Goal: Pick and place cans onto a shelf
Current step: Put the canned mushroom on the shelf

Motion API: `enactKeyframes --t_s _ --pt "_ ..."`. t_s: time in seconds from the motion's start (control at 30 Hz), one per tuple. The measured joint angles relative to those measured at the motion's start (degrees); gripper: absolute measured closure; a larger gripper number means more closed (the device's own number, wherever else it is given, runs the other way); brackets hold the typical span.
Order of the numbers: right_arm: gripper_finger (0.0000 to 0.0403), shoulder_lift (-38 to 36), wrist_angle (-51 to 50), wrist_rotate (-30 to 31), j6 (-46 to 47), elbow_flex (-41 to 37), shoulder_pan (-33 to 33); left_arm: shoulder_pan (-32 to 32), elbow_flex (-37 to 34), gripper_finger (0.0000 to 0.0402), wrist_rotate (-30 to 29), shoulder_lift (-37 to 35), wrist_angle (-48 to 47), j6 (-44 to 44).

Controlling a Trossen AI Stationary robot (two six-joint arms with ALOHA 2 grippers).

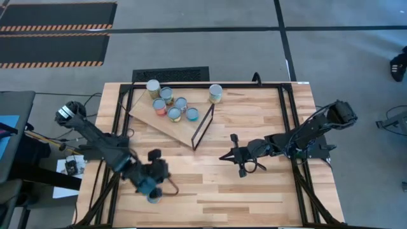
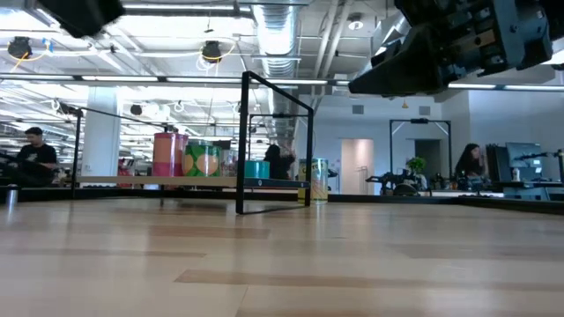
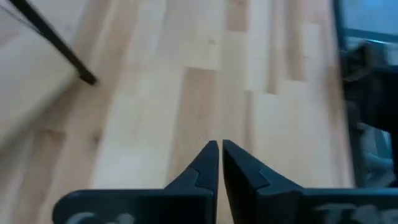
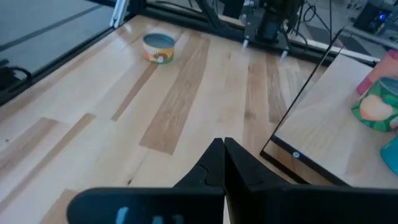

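The plywood shelf (image 1: pixel 166 121) lies at the table's far left, with its black frame (image 1: pixel 203 126) standing at its right end. Several cans (image 1: pixel 173 114) stand on it, also seen in the low view (image 2: pixel 201 159). One can (image 1: pixel 215 93) stands on the table to the right of the frame. Another can (image 4: pixel 158 48) stands on the table near the front edge, beside my left arm. My left gripper (image 3: pixel 220 144) is shut and empty above bare table at the near left (image 1: pixel 164 170). My right gripper (image 4: pixel 222 142) is shut and empty at mid-table (image 1: pixel 224 156), pointing left.
A black metal rail (image 1: pixel 285 121) runs around the tabletop. Bare wood (image 1: pixel 210 184) lies between the two grippers and the front edge. A pale round thing (image 1: pixel 153 154) sits by my left wrist; I cannot tell what it is. People show in the room behind (image 2: pixel 35 154).
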Motion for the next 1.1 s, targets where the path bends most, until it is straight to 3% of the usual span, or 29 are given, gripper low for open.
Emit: enactKeyframes --t_s 0.23,0.43,0.6,0.77,0.93,1.1 --pt "0.0391 -0.52 -0.03 -0.77 0.35 0.04 -0.16 -7.67 0.67 0.04 -2.1 5.6 0.52 -6.26" --pt "0.0391 -0.52 -0.3 -0.96 0.74 0.04 -0.13 -8.78 8.12 0.0393 4.62 15.79 -4.55 -9.58" --pt "0.0391 -0.52 -0.44 -0.94 0.81 0.04 -0.14 -8.98 16.2 0.0358 12.14 24.02 -9.72 -12.4" --pt "0.0391 -0.52 -0.63 -0.92 0.87 0.04 -0.14 -10.0 20.94 0.0306 14.46 29.36 -15.48 -18.41" --pt "0.0391 -0.52 -0.67 -0.87 0.85 0.04 -0.14 -11.09 21.2 0.0267 16.45 32.34 -20.28 -27.63" --pt "0.0391 -0.52 -0.67 -0.77 0.87 0.04 -0.14 -11.69 19.87 0.0255 15.72 32.94 -20.07 -31.55"
